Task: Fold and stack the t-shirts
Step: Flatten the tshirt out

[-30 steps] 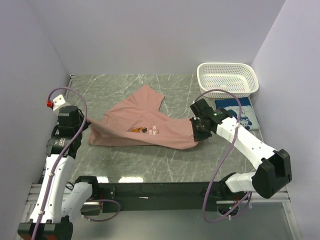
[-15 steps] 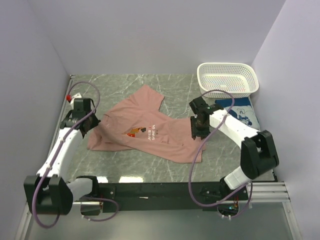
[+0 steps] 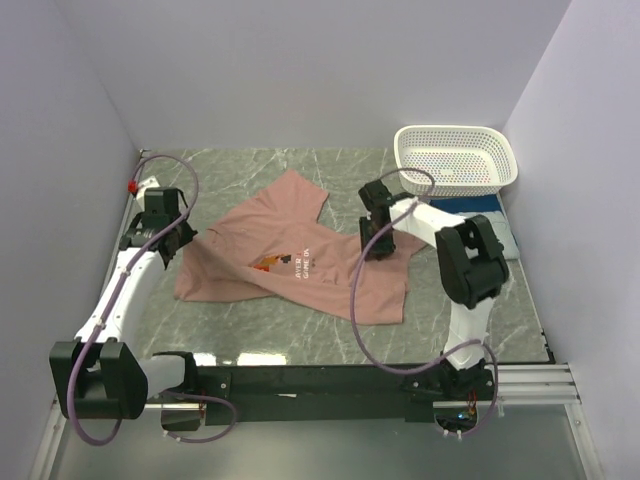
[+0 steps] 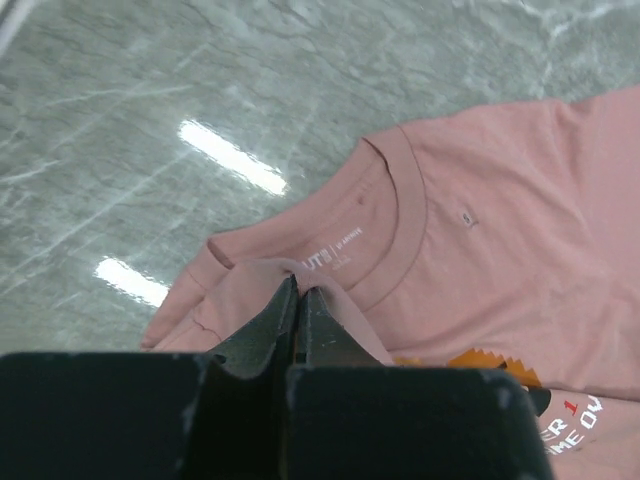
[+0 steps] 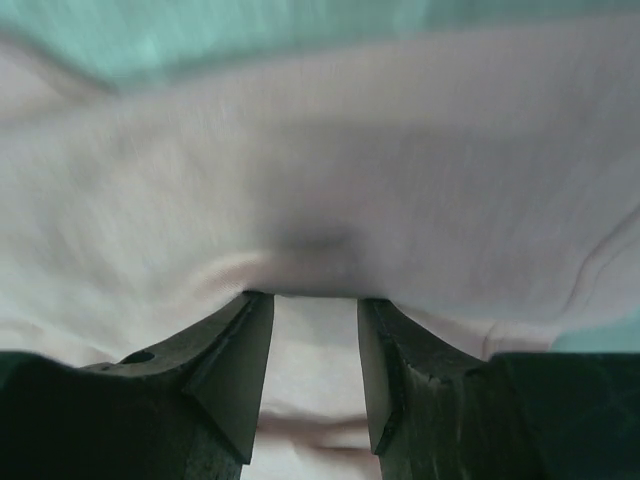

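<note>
The dusty-pink t-shirt (image 3: 300,262) lies crumpled and partly spread in the middle of the table, print side up. My left gripper (image 3: 186,240) is at its left end, shut on a raised fold of pink cloth next to the collar (image 4: 410,215); the left wrist view shows the left gripper's (image 4: 298,286) jaws pinched together on it. My right gripper (image 3: 376,246) is low over the shirt's right edge. In the right wrist view the right gripper (image 5: 315,300) has its jaws apart, with pink cloth (image 5: 320,180) across the tips. The blue t-shirt (image 3: 482,204) lies at the right, mostly hidden behind my right arm.
A white perforated basket (image 3: 456,160) stands at the back right corner, just behind the blue shirt. Walls close in the table on the left, back and right. The black rail of the arm bases runs along the near edge.
My right gripper moved left and back along the shirt's right side, its arm folding in. The shirt's right hem dropped flat. My left gripper lowered its fold slightly to the right.
</note>
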### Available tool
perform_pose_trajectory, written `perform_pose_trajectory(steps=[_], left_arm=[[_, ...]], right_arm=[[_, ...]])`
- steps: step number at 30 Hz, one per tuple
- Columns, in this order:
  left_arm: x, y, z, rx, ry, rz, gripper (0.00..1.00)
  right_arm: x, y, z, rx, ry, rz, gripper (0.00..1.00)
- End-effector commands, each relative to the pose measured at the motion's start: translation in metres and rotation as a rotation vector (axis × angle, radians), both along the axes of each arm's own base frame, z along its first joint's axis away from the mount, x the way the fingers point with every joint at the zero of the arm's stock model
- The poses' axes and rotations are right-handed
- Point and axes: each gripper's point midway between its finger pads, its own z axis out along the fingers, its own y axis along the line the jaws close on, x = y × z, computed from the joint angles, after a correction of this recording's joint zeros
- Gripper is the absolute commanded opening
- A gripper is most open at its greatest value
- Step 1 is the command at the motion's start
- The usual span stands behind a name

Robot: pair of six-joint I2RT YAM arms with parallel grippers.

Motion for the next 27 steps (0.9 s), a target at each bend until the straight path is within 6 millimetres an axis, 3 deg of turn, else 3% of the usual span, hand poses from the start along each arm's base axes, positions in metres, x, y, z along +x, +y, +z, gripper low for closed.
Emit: perform_pose_trajectory(steps=[1,3,4,6,7,11,15,17,22,27], left_arm=[[0.002,0.024,0.019,0.029,-0.087,0.08,0.01],[0.001,0.03,0.018,0.024,-0.09,0.098,0.01],[0.002,0.03,0.018,0.021,-0.093,0.098,0.01],[0.001,0.032,0.015,0.02,-0.083,0.1,0.01],[0.001,0.031,0.014,0.016,-0.08,0.097,0.01],[0.001,0.03,0.012,0.009,-0.072,0.087,0.01],[0.0,0.03,0.011,0.006,-0.073,0.084,0.01],[0.0,0.028,0.012,0.001,-0.08,0.08,0.01],[-0.003,0.031,0.014,0.007,-0.083,0.091,0.01],[-0.005,0.031,0.014,0.009,-0.089,0.094,0.01]], right_arm=[[0.069,0.001,0.005,0.016,-0.109,-0.047,0.47],[0.094,-0.003,0.006,0.018,-0.13,-0.083,0.47],[0.119,0.0,0.022,0.035,-0.186,-0.095,0.47],[0.137,-0.009,0.019,0.005,-0.199,-0.115,0.49],[0.152,-0.006,0.033,0.008,-0.244,-0.112,0.5],[0.151,0.0,0.07,0.026,-0.336,-0.075,0.58],[0.109,0.007,0.087,0.033,-0.379,-0.001,0.59],[0.074,0.009,0.084,0.025,-0.373,0.047,0.58],[-0.013,0.017,0.061,-0.024,-0.312,0.13,0.57],[-0.063,-0.008,0.036,-0.025,-0.234,0.071,0.57]])
